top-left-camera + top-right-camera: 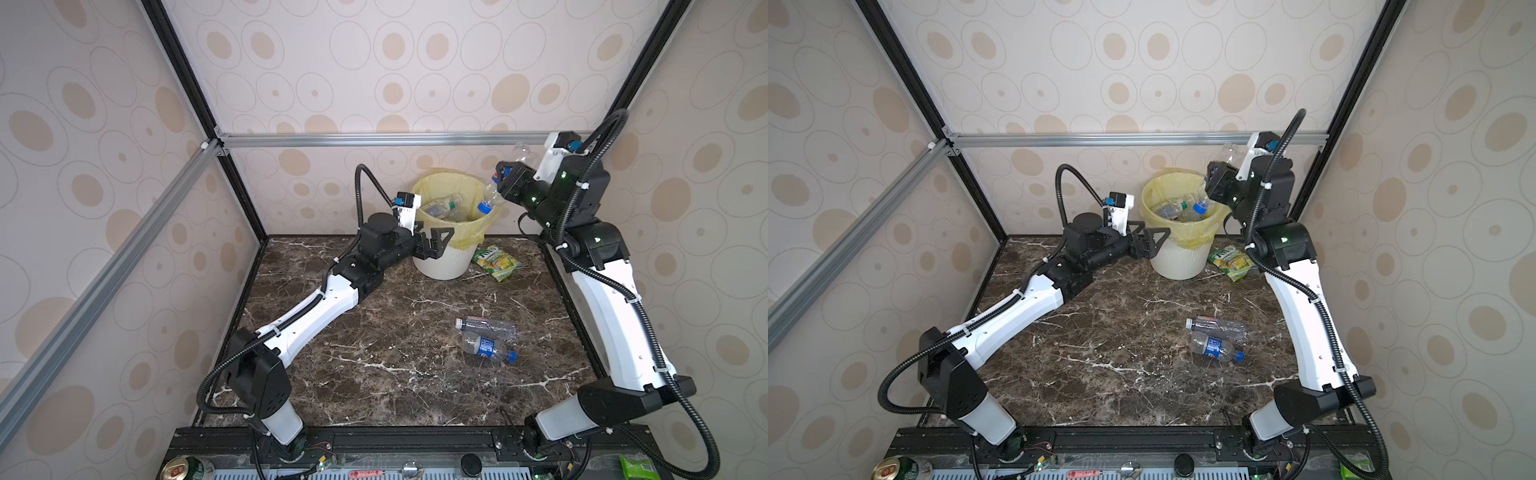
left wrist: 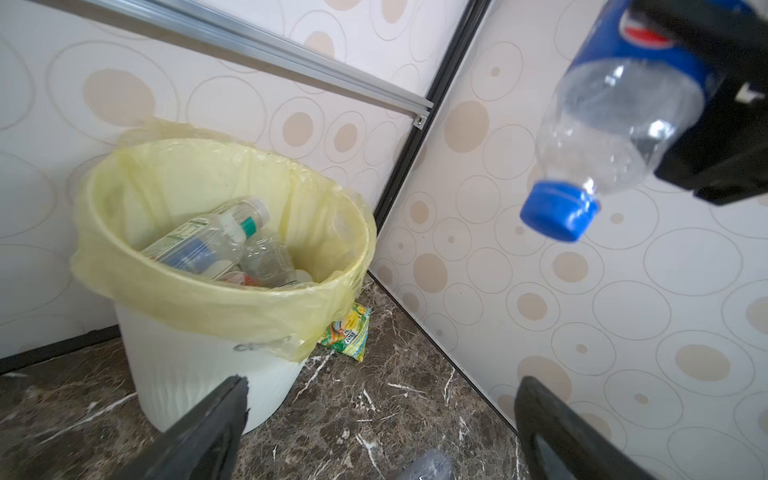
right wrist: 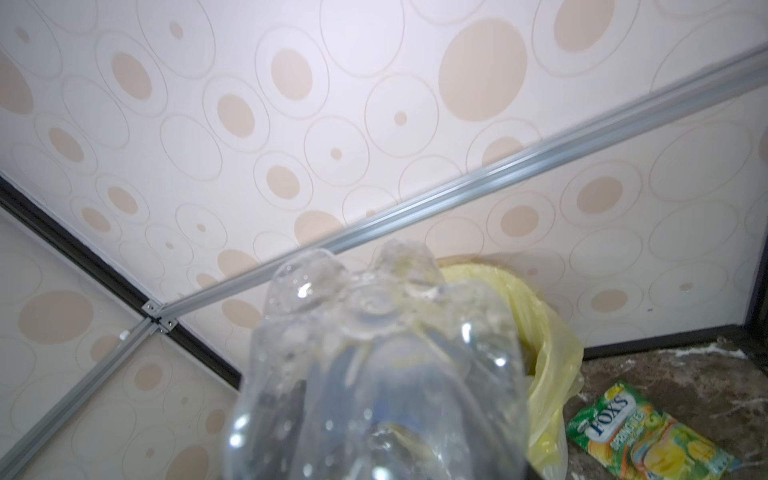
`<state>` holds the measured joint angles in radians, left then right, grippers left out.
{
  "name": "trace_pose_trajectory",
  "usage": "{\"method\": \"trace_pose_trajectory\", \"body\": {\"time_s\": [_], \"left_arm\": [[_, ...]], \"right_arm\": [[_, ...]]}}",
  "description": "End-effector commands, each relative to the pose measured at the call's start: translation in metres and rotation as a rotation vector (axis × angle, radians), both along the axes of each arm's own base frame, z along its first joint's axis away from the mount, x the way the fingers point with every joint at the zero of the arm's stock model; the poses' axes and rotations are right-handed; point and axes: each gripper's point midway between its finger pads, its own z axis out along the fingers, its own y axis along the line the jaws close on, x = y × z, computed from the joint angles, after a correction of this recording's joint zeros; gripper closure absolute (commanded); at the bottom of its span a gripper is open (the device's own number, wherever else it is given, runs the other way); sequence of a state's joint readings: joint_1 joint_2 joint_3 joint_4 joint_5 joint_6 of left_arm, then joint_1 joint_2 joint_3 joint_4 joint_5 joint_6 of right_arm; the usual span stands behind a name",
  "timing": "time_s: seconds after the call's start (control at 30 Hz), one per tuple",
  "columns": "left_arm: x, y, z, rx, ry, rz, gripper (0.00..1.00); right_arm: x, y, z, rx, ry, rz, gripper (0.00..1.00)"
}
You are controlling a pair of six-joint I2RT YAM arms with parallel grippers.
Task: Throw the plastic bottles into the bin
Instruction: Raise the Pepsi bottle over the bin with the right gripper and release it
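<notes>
A clear bottle (image 1: 491,194) with a blue label and a blue cap is gripped around its middle by the right end effector (image 1: 503,176). The bottle is tipped so that its cap points down and its bottom points up. It is held high in the air. In both top views its cap is seen over the right side of the bin's mouth.

The bin (image 1: 440,266) is white with a pale yellow bag over its rim. It is set at the far end of the tabletop (image 1: 374,374), near the middle. Some thrown bottles (image 2: 199,245) are seen lying inside it, piled on each other.

Two more bottles are left lying on their sides on the tabletop, right of the middle and well apart from the bin. The white-capped bottle (image 1: 486,326) is placed just behind the blue-capped bottle (image 1: 489,348), and they look to be touching.

The left end effector (image 1: 434,239) is spread wide with nothing in it. It is held well above the tabletop, just beside the left side of the bin.

A green and yellow snack packet (image 1: 496,262) is seen flat on the tabletop, just right of the bin. A drink can (image 1: 183,469) is seen at the near left edge.
</notes>
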<state>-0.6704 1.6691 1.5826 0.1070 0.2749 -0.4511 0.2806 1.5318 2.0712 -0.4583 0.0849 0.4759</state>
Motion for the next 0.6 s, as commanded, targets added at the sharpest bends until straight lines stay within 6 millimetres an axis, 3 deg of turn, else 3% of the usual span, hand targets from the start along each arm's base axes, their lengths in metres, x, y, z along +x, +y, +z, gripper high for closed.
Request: {"method": "trace_pose_trajectory", "body": {"time_s": [0.0, 0.13, 0.23, 0.37, 0.43, 0.5, 0.57], "left_arm": [[0.002, -0.005, 0.025, 0.025, -0.077, 0.010, 0.01], [0.002, -0.009, 0.031, 0.025, -0.098, 0.007, 0.01], [0.004, -0.008, 0.025, 0.039, -0.096, 0.018, 0.01], [0.006, -0.006, 0.013, 0.069, -0.079, 0.031, 0.01], [0.005, -0.006, 0.007, 0.082, -0.071, 0.030, 0.01], [0.005, -0.003, 0.001, 0.097, -0.061, 0.039, 0.01], [0.004, 0.002, -0.005, 0.112, -0.053, 0.052, 0.01]], "right_arm": [[0.000, -0.015, 0.019, -0.027, -0.038, -0.043, 0.49], [-0.002, -0.020, 0.041, -0.014, -0.101, -0.058, 0.49], [0.017, -0.016, 0.033, 0.004, -0.093, -0.061, 0.49], [0.086, -0.008, -0.025, 0.053, 0.061, -0.051, 0.49], [0.122, -0.002, -0.064, 0.072, 0.157, -0.037, 0.47], [0.149, -0.002, -0.099, 0.094, 0.251, -0.046, 0.34], [0.159, -0.003, -0.119, 0.127, 0.313, -0.040, 0.18]]}}
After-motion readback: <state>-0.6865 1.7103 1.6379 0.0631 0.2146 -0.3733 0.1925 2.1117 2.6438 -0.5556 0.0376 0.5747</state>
